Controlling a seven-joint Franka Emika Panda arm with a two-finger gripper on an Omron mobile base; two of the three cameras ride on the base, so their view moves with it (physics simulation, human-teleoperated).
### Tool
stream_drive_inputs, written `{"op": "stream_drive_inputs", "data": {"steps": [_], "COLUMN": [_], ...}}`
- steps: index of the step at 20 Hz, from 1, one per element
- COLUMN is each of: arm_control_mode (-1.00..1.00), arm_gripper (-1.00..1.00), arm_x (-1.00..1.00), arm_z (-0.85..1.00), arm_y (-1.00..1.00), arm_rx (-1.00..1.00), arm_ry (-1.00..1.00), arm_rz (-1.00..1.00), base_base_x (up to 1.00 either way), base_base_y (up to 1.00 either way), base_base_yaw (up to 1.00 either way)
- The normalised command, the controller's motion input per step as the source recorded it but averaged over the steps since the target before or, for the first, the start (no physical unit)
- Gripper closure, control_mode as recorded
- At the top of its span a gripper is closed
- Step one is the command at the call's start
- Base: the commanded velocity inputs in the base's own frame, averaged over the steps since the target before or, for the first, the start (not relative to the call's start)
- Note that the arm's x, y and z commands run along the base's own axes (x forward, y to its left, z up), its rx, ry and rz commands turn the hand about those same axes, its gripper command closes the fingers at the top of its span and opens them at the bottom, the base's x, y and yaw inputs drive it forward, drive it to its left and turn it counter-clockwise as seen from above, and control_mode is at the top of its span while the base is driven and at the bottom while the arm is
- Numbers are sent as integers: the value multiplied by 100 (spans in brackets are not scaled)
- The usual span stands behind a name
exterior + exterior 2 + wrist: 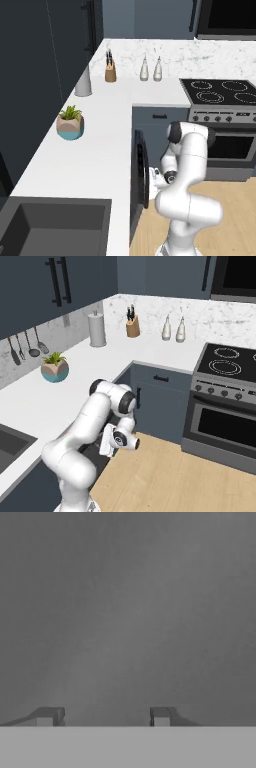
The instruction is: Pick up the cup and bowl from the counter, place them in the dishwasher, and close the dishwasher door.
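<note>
Reaching low at the centre of the left base view, the arm holds its fingers [150, 177] against the dishwasher door [139, 170]. The door is a dark panel seen nearly edge-on, standing close to upright just under the table's [100, 150] front edge. From the hand view the fingers [105, 717] stand apart with nothing between them, so they are open. A flat grey surface, seemingly that same door panel, lies just ahead of both fingertips [161, 716].

In the right base view the hand [106, 443] sits low at centre left, tucked beside the dark cabinet face below the table edge; how close the door is to shut cannot be told there.

Open wood floor [235, 200] spreads to the right of the arm, running on to the oven [230, 150] at the right edge. That leaves free room on the side away from the door.

At lower left a dark sink [55, 225] is cut into the table. Farther up the left side stands a teal-and-tan plant pot [70, 125], well back from the front edge.

Beyond it, near the corner at upper left, are:
- a grey canister [83, 82]
- a knife block [110, 72]
- two pale bottles [151, 70] against the marbled backsplash

The cooktop [220, 91] fills the upper right.
</note>
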Motion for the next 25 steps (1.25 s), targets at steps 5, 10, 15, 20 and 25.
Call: {"op": "stream_drive_inputs", "data": {"steps": [5,10,15,20,25], "arm_control_mode": [-100,-100,-100,-100,-100], "arm_gripper": [-100,-100,-100,-100,-100], "arm_x": [44,61,66,20,-21], "arm_z": [3,-9,-43,-16,57], "arm_y": [100,100,100,93,4], "arm_rx": [6,0,-6,-9,0], "arm_ry": [-34,-20,-4,1,0], "arm_rz": [0,-5,-8,-9,-4], "base_base_x": [0,0,0,0,0], "base_base_y": [0,0,0,0,0], "base_base_yaw": [0,0,0,0,0]}}
